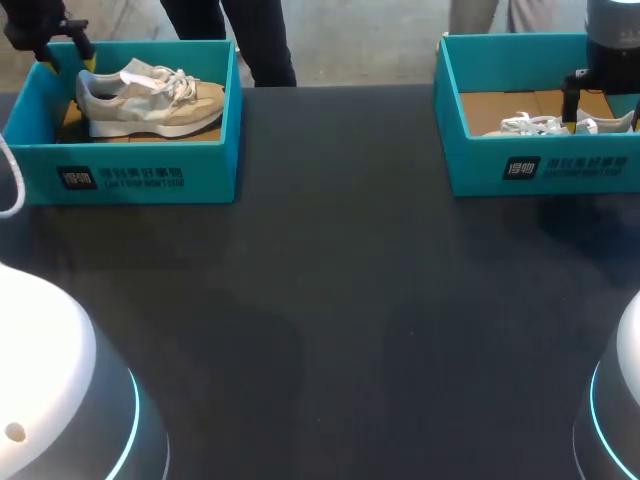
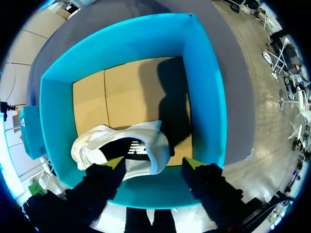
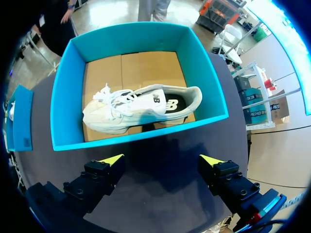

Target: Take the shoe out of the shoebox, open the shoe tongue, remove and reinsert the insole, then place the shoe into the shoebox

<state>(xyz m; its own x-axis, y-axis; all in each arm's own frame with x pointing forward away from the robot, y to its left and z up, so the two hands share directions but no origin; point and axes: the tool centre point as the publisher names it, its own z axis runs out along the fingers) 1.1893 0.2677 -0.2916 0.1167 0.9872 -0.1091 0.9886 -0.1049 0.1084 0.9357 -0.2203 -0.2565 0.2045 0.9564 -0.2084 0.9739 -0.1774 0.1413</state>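
Note:
A beige shoe [image 1: 150, 100] stands upright in the teal shoebox [image 1: 150, 170] at the far left. My left gripper [image 1: 65, 58] hangs over that box's left end, at the shoe's heel. In the left wrist view its fingers stand open inside the box [image 2: 204, 87]. One fingertip [image 2: 115, 162] is at the heel collar of the shoe [image 2: 150, 141]; the other is clear of it, by the box wall. A white shoe [image 3: 141, 109] lies in a second teal shoebox [image 3: 68, 97] at the far right. My right gripper [image 3: 161, 159] is open and empty above it [image 1: 590, 110].
Both boxes [image 1: 560, 165] stand along the table's far edge, with brown cardboard on their floors. Dark tabletop [image 1: 330, 300] spreads between and in front of them. The white bases of my arms [image 1: 40, 380] fill the near corners.

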